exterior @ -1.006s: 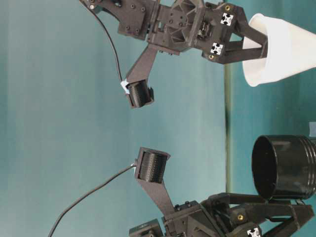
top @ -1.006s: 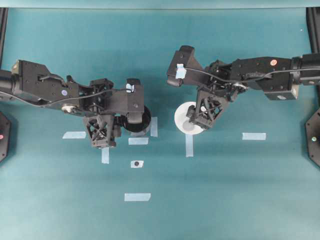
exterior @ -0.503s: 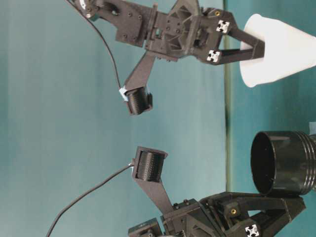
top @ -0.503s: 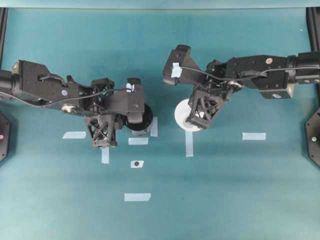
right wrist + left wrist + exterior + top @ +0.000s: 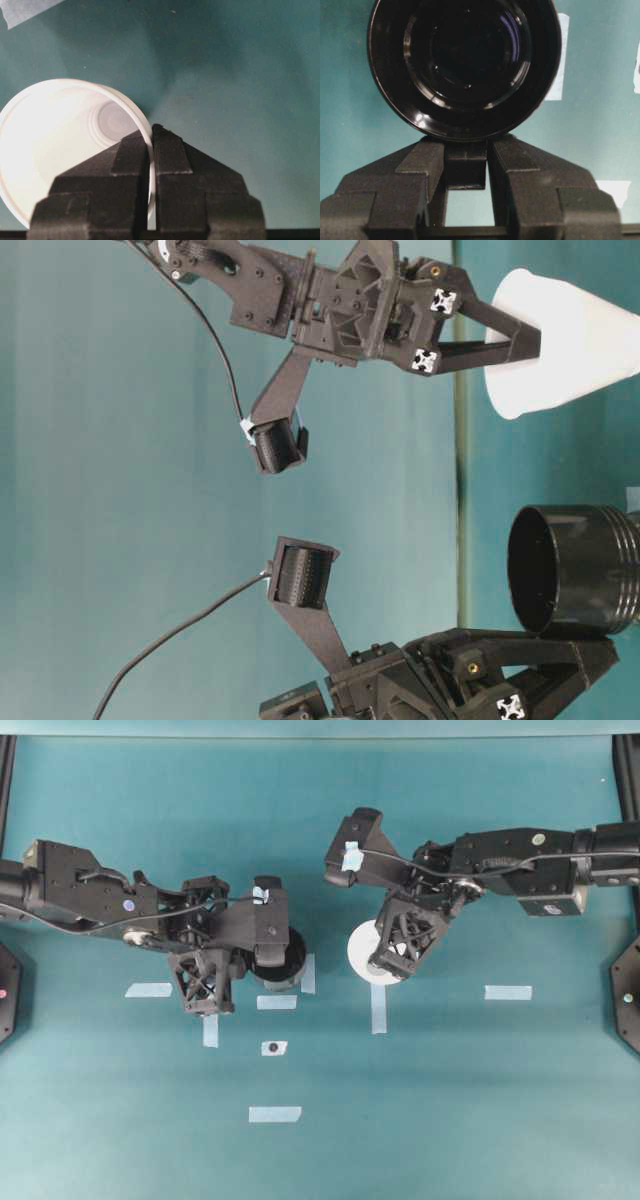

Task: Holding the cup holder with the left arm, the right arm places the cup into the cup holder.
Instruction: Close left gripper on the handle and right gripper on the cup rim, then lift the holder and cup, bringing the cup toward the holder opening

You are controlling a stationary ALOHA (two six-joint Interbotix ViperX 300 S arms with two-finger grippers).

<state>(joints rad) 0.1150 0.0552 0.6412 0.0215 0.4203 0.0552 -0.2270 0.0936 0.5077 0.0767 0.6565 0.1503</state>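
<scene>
The glossy black cup holder (image 5: 291,953) (image 5: 575,570) stands upright on the teal table, its open mouth filling the left wrist view (image 5: 465,65). My left gripper (image 5: 245,965) (image 5: 466,150) is shut on the holder's small side handle (image 5: 466,170). The white cup (image 5: 360,952) (image 5: 575,335) is to the right of the holder, apart from it. My right gripper (image 5: 385,960) (image 5: 151,132) is shut on the cup's rim, one finger inside the cup (image 5: 60,145) and one outside. The cup's inside is bare.
Pale tape strips lie on the table: one (image 5: 508,992) at the right, one (image 5: 275,1114) near the front, one (image 5: 149,989) at the left, one (image 5: 378,1012) under the cup. A taped black dot (image 5: 273,1047) sits below the holder.
Both grippers have closed: the left on the holder's handle, the right on the cup's rim. The right arm and cup have hardly moved.
</scene>
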